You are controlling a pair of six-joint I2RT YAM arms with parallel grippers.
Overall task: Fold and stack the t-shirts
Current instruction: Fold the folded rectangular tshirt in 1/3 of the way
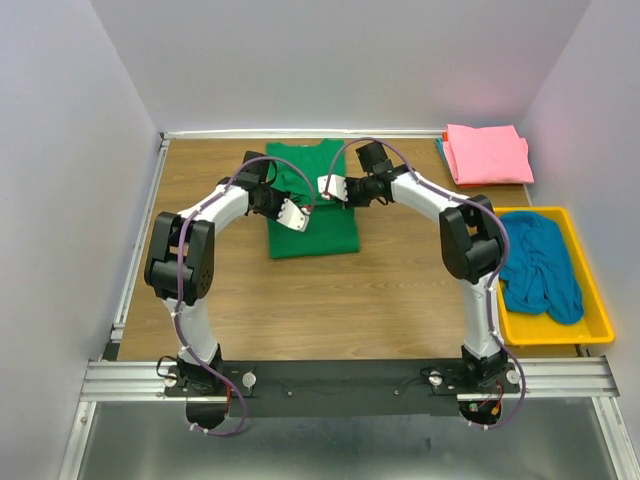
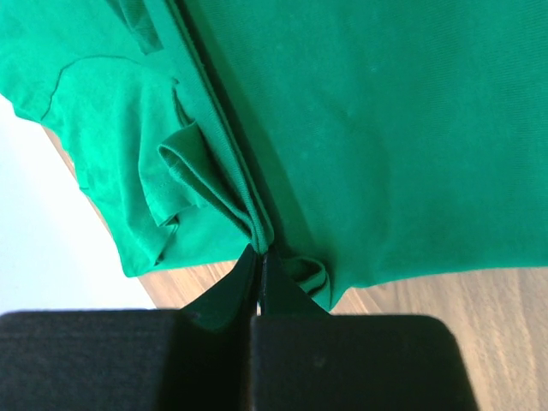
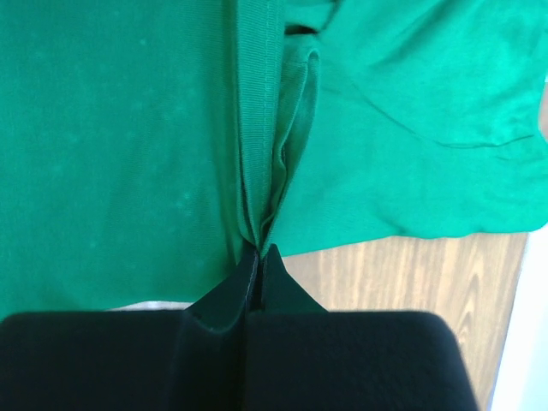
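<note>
Green tee (image 1: pixel 315 232), far edge of counter (image 1: pixel 350 300): left hand (image 2: pixel 259 257), right hand (image 3: pixel 259 254) each pinched tight on fabric fold; risk: thin grip slips, uneven pull skews fold

I see 1 green t-shirt (image 1: pixel 312 215) lying as a long rectangle on the wooden table (image 1: pixel 330 300), a little far of centre, its neck toward the far wall. Both arms bend in over it. The left gripper (image 1: pixel 272 194) is at the shirt's left edge and the right gripper (image 1: pixel 343 190) at its right edge, both over the far half. From up here I can't make out the fingers. In the far right corner 1 pink t-shirt (image 1: pixel 487 153) sits folded, a sliver of blue cloth showing under its left edge. Nearer, on the right, a yellow tray (image 1: pixel 600 322) holds 1 crumpled teal-blue t-shirt (image 1: pixel 540 262).
</note>
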